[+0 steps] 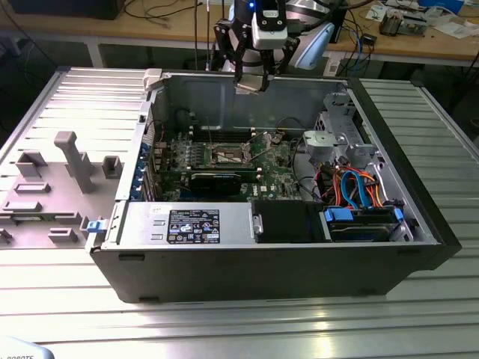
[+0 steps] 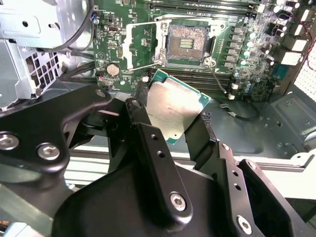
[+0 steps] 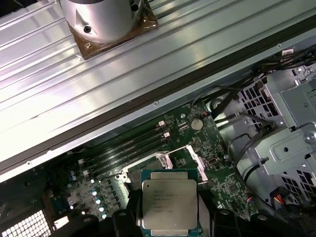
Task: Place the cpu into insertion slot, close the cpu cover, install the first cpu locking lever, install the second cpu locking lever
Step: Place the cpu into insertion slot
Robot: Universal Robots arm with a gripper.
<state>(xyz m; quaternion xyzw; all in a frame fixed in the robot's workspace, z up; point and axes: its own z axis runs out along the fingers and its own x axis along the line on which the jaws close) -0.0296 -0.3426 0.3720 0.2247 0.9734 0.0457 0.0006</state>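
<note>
My gripper (image 1: 250, 81) hangs above the open computer case, over its far wall, shut on the cpu (image 1: 249, 84). In the second wrist view the cpu (image 2: 173, 108) is a grey square chip with a green rim, tilted between the two black fingers (image 2: 148, 136). The first wrist view shows the cpu's printed face (image 3: 169, 203). The insertion slot (image 2: 186, 43) lies uncovered on the green board below, with its dark centre showing. The cpu cover (image 2: 137, 47) stands swung open beside the slot. In the exterior view the insertion slot (image 1: 228, 155) sits mid-board, well below the gripper.
A black graphics card (image 1: 217, 181) lies in front of the slot. The silver drive cage (image 1: 337, 138) and orange and blue cables (image 1: 359, 187) fill the case on the exterior view's right. A power supply (image 1: 187, 224) lines the near side. Grey fixtures (image 1: 52, 179) stand outside.
</note>
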